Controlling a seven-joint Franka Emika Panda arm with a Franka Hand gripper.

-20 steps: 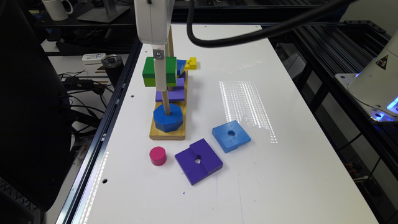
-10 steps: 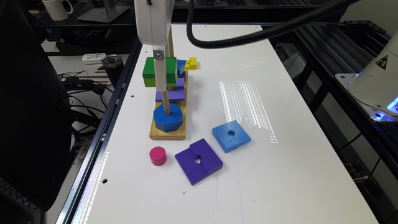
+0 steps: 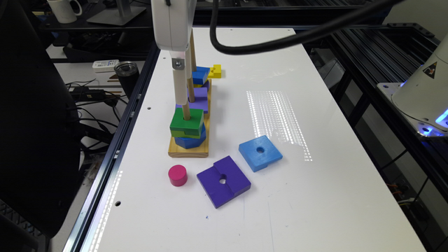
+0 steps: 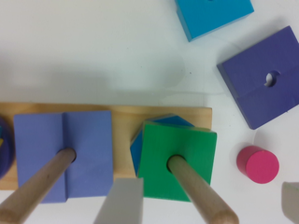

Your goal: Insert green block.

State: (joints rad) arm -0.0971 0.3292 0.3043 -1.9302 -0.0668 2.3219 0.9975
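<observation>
- A pink cylinder (image 3: 177, 175) stood nearest on the white table (image 3: 315, 196), just off the wooden base's near end.
- A dark purple square (image 3: 224, 181) with a centre hole lay flat beside the cylinder, toward the exterior view's right. A light-blue square (image 3: 260, 153) with a hole lay just beyond it, apart from it.
- The wooden base (image 3: 189, 149) ran lengthwise away from the camera, carrying upright pegs.
- The green block (image 3: 187, 122) sat threaded on the nearest peg (image 3: 186, 111), resting on a blue octagonal block (image 3: 190, 141) at the base. In the wrist view the green block (image 4: 178, 158) showed square around the peg, the blue piece peeking out at one corner.
- The gripper (image 4: 203, 205) hung above the green block, apart from it. Its fingers (image 4: 120, 203) were spread wide on either side of the near peg, holding nothing.
- A lavender square (image 3: 198, 98) sat on the next peg (image 3: 190, 89).
- A blue block (image 3: 201, 74) sat further back on the base.
- A small yellow block (image 3: 215, 71) lay on the table just beside the far end.
</observation>
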